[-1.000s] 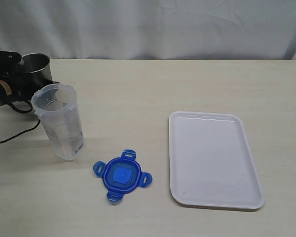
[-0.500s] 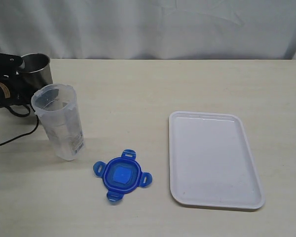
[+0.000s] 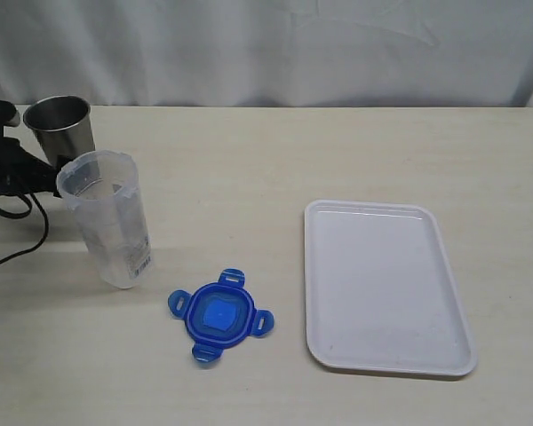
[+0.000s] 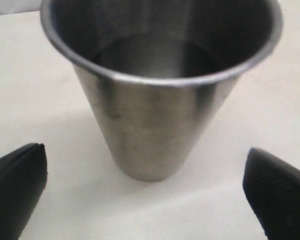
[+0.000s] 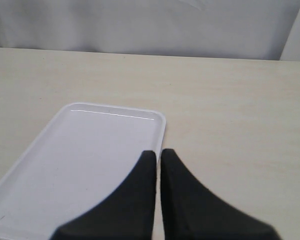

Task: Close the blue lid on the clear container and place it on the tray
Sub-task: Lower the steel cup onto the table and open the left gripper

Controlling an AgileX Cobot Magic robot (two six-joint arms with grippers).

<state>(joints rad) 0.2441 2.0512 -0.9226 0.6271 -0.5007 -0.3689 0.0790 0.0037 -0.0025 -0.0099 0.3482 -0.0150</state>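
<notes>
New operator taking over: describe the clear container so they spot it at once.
From the white tray on the right of the exterior view, look across the table to its left side, past the flat blue lid. The clear container stands upright there, mouth open. Unlike the steel cup behind it, it is see-through, taller, and has a small label near its base.

One blue lid (image 3: 220, 315), one clear container (image 3: 107, 222), one steel cup (image 3: 60, 124), one tray (image 3: 386, 284).

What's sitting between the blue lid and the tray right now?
Nothing. In the exterior view, only bare tabletop separates the blue lid from the tray.
</notes>
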